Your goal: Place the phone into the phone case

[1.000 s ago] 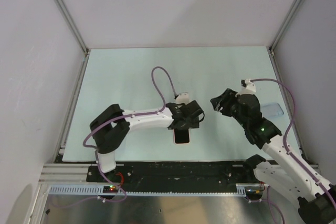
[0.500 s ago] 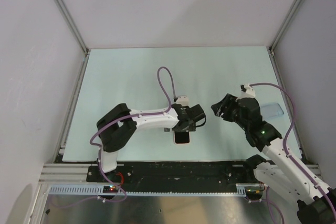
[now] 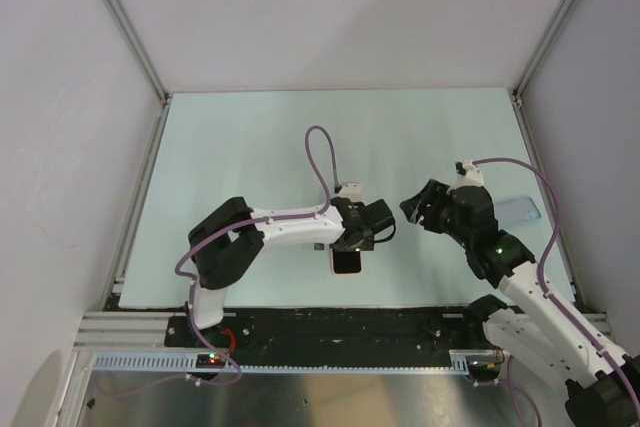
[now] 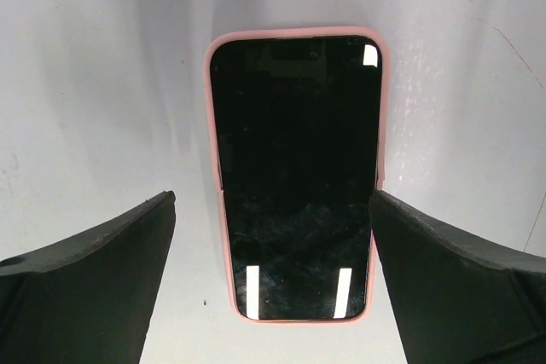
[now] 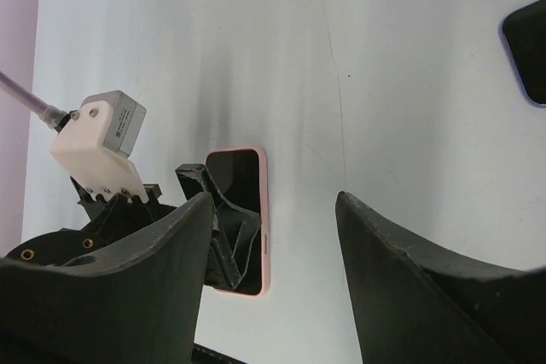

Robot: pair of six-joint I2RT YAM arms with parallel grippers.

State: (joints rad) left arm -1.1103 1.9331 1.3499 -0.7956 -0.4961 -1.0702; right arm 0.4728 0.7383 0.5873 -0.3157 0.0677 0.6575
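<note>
Bright even light, soft shadows, phone (image 4: 294,176) glare

- From above I see only the near end of the phone (image 3: 347,261); the left gripper (image 3: 366,230) covers the rest.
- In the left wrist view both fingers (image 4: 94,287) run off the bottom and side edges.
- In the right wrist view a dark object (image 5: 531,53) with a bluish rim is cut off by the right edge; I cannot tell what it is.
- I cannot tell whether the pink case (image 4: 294,31) sits flush all round.
- The right arm (image 3: 540,297) leaves the top view at the corner.
</note>
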